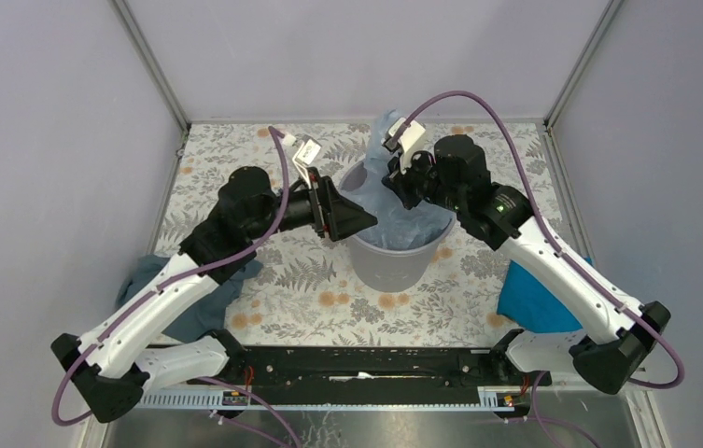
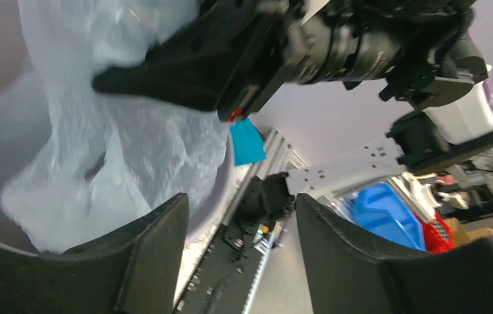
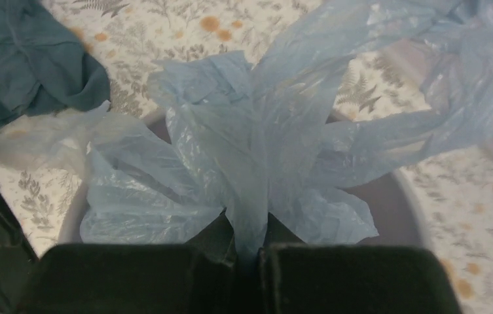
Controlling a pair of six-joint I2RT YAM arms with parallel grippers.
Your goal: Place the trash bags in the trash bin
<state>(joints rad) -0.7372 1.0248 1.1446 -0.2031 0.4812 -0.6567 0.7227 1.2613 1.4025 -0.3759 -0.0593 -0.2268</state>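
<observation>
Right gripper [image 3: 251, 252]: clamped on a gathered neck of the trash bag [image 3: 256, 124]; the film comes straight out from between the shut jaws.
Left gripper [image 2: 240, 203]: jaws apart with nothing between them, facing my right gripper across the bin's mouth.
Bag, where: it fans out ahead of my right gripper and hangs over the open bin [image 3: 401, 196]. Loose lobes reach the rim on both sides, and one tail lifts beyond the far rim.
Long axis: from the pinch, away from my right gripper across the bin's mouth.
Nearer arm: the right one holds it. The left gripper is just beside the film, which lies ahead of its open jaws.
Coming move: as I judge it, straight down, since the bin sits directly below the pinch.
Surface: thin, wrinkled film, likely to billow and catch on the rim.
Room: the flowered bench [image 1: 310, 299] lies around the bin. A teal cloth [image 3: 27, 59] lies ahead-left of my right gripper, apart from the bin.
</observation>
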